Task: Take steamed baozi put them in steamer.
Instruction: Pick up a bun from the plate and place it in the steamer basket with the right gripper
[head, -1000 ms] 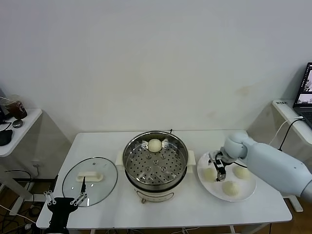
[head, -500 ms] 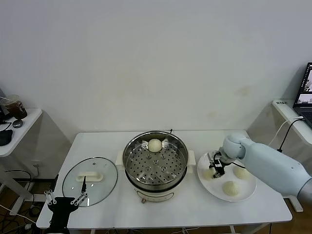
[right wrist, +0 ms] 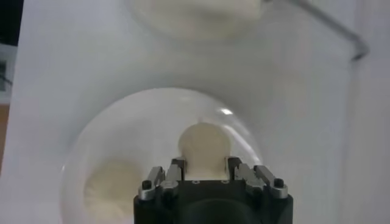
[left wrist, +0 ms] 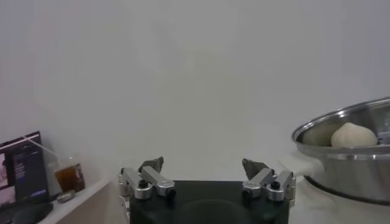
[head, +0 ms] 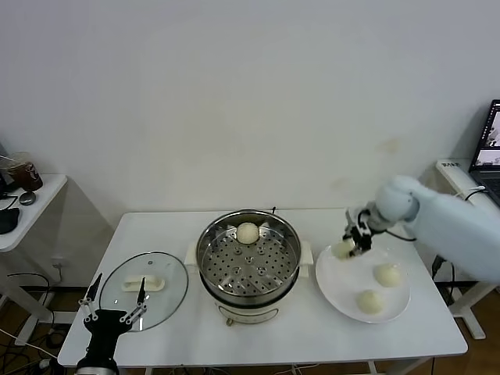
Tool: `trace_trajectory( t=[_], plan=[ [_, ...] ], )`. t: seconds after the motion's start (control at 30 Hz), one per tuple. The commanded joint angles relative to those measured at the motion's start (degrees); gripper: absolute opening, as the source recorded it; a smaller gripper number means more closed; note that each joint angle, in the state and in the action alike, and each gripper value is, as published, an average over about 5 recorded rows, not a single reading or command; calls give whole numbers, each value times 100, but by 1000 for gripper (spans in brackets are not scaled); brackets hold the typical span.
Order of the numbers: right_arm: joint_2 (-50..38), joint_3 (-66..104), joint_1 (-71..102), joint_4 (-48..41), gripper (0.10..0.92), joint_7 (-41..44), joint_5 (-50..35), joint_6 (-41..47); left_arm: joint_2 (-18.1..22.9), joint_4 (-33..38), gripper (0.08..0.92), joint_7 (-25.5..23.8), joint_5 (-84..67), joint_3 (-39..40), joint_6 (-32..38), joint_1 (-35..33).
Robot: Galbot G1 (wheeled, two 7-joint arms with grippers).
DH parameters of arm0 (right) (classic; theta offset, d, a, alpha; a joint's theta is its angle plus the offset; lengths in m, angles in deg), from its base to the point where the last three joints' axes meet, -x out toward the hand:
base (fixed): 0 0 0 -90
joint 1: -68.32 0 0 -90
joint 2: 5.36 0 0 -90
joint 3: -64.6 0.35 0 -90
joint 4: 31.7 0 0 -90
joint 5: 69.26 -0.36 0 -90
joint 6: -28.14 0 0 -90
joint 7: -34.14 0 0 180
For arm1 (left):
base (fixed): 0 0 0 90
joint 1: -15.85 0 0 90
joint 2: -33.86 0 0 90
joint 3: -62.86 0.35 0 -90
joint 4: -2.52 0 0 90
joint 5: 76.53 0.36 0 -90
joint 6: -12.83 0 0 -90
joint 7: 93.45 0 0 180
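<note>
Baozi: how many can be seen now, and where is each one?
4: one baozi in the steamer, one in the right gripper, two on the plate.

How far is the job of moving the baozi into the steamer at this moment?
Done: one baozi already lies on the perforated tray of the steamer. In hand: the right gripper is shut on a second baozi, lifted above the white plate at its steamer side. Left: two baozi wait on the plate. The left gripper is open, near the glass lid.
</note>
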Motion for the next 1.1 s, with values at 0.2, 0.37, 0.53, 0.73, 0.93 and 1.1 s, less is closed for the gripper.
trace_trajectory(
  t=[0.2,0.37,0.53,0.73,0.93,1.1],
  plan=[
    [1655,-2490,-3450,1285,456,-1024,-3391,1758,-53,-37,823,10,-2,15,-43,145],
    [2707,-2177,-2618,858,458,-1429,-3575,2275,-49,-54,823,31,6,-4,-37,144],
    [3351,-2093,-1981,399,458,-1567,-3426,2351,6,-33,823,73,76,-49,-35,101],
    [3757,-2031,-1375,-167,458,-1645,-3202,2354,43,67,823,86,133,-88,-39,45],
    [3919,-1928,-963,-580,458,-1629,-2959,2350,77,134,823,90,146,-95,-43,19],
    [3983,-1862,-854,-713,458,-1681,-2888,2348,87,154,823,89,147,-117,-40,-16]
  ],
)
